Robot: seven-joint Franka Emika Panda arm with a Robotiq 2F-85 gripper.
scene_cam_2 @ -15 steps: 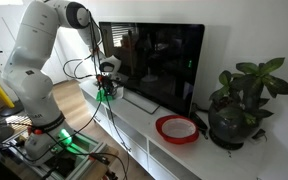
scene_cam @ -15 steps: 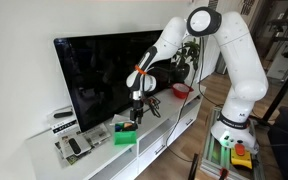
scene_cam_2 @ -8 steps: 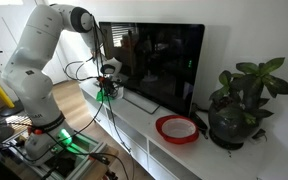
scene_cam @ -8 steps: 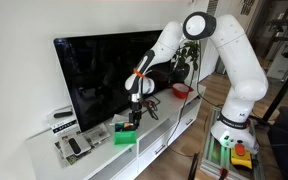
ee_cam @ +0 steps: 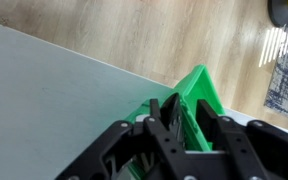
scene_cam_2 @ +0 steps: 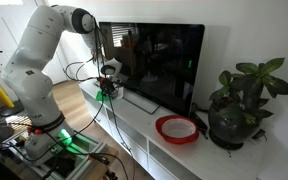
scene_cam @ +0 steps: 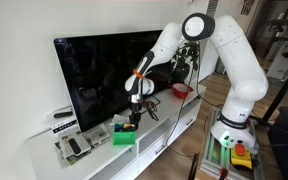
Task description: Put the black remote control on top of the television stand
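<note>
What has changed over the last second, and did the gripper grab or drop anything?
The gripper lowered slightly and hangs just above the green box. The gripper closed partway, and whether it holds anything cannot be told. The TV, red bowl and plant stayed put.
</note>
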